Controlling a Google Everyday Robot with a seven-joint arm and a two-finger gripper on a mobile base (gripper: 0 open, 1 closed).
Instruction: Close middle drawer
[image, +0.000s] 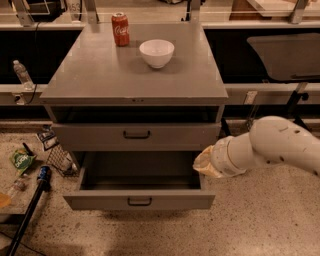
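Observation:
The middle drawer of the grey cabinet is pulled far out; its flat grey front with a small black bar handle faces me, and the inside looks empty. The top drawer above it is nearly closed. The lowest drawer is hidden under the open one. My white arm comes in from the right. Its gripper sits at the open drawer's right side wall, near the back corner and above the drawer front's right end.
A red soda can and a white bowl stand on the cabinet top. Snack bags, a wire basket and a dark pole lie on the floor at the left. A plastic bottle stands on the left ledge.

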